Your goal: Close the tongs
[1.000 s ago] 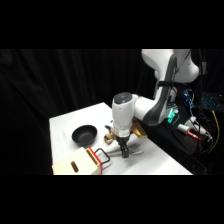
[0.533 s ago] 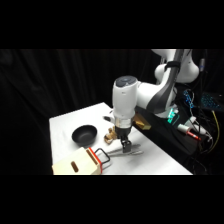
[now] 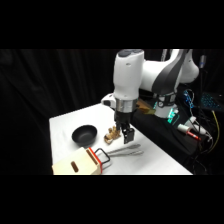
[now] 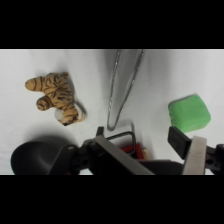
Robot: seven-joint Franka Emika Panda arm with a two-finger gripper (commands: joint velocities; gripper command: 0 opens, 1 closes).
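The tongs (image 3: 125, 150) lie flat on the white table (image 3: 65, 125), slim and silvery, just right of the wooden box's black wire handle. In the wrist view the tongs (image 4: 119, 87) form a narrow V, joined at the lower end and spreading toward the top. My gripper (image 3: 124, 135) hangs a little above the tongs, open and holding nothing. In the wrist view the gripper (image 4: 142, 142) rises from the bottom edge, with one finger (image 4: 192, 155) at the right.
A black bowl (image 3: 84, 134) sits left of the tongs, and a small striped tiger toy (image 3: 111, 134) lies between them. A wooden box (image 3: 77, 164) with a black wire handle stands at the front. A green block (image 4: 190, 114) lies right of the tongs.
The gripper has risen from down at the tongs to a little above them. The tongs stay on the table.
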